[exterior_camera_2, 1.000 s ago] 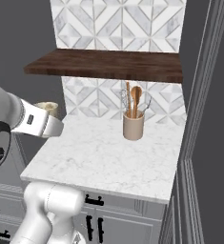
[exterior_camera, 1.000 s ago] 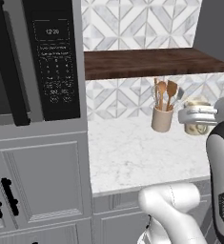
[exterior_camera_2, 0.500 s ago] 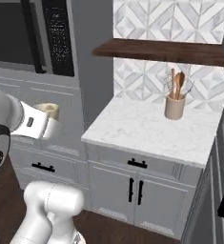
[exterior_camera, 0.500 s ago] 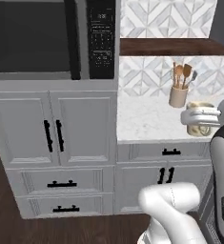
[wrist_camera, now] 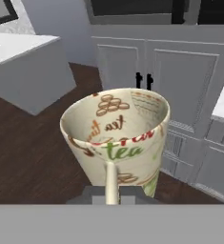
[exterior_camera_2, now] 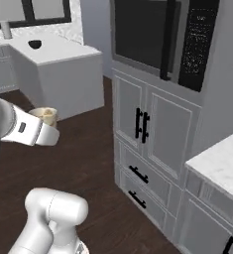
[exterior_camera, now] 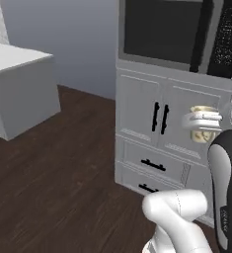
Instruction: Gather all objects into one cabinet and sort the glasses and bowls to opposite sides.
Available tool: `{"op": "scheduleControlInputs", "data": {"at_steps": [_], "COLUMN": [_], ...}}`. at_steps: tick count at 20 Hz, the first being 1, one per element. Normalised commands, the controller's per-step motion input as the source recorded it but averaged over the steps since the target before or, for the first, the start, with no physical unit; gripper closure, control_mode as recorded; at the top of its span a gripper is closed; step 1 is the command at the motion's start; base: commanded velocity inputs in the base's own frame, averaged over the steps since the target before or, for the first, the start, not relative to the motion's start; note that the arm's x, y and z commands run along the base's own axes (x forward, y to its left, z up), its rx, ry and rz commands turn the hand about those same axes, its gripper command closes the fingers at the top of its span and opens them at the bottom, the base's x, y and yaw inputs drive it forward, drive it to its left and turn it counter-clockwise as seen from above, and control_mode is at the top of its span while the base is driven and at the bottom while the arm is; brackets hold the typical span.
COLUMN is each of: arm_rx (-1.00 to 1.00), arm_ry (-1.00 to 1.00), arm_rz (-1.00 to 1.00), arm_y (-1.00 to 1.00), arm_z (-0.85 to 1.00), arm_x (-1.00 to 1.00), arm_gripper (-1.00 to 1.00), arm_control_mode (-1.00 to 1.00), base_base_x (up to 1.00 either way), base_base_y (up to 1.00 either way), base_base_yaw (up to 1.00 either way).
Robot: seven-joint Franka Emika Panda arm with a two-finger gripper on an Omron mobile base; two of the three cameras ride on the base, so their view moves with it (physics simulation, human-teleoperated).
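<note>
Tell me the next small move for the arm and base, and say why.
Probably keep the cup clamped upright in the hand and keep turning the base to bring the grey wall cabinet into view. The hand holds the cream cup in mid-air, over dark floor, facing grey base cabinets and an oven. Nothing here offers a shelf to set it on.

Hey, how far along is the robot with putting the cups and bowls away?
Partway at best. In hand: the gripper holds a cream cup printed with "tea", carried above the dark wood floor near the grey base cabinets. Nothing here shows anything stored yet. Left: placing this cup in the wall cabinet and sorting cups and bowls to opposite sides.
</note>
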Motion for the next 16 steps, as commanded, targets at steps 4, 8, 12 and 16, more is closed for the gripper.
{"op": "scheduleControlInputs", "data": {"at_steps": [4, 8, 12, 16], "arm_rx": [0.00, 0.00, 0.00, 0.00], "arm_ry": [0.00, 0.00, 0.00, 0.00], "arm_rz": [0.00, 0.00, 0.00, 0.00], "arm_y": [0.00, 0.00, 0.00, 0.00], "arm_z": [0.00, 0.00, 0.00, 0.00], "arm_x": [0.00, 0.00, 0.00, 0.00], "arm_gripper": [1.00, 1.00, 1.00, 1.00], "arm_control_mode": [1.00, 1.00, 1.00, 1.00], "base_base_x": [0.00, 0.01, 0.23, 0.80], "base_base_y": [0.29, 0.19, 0.22, 0.19], "base_base_yaw": [0.95, 0.91, 0.81, 0.57]}}
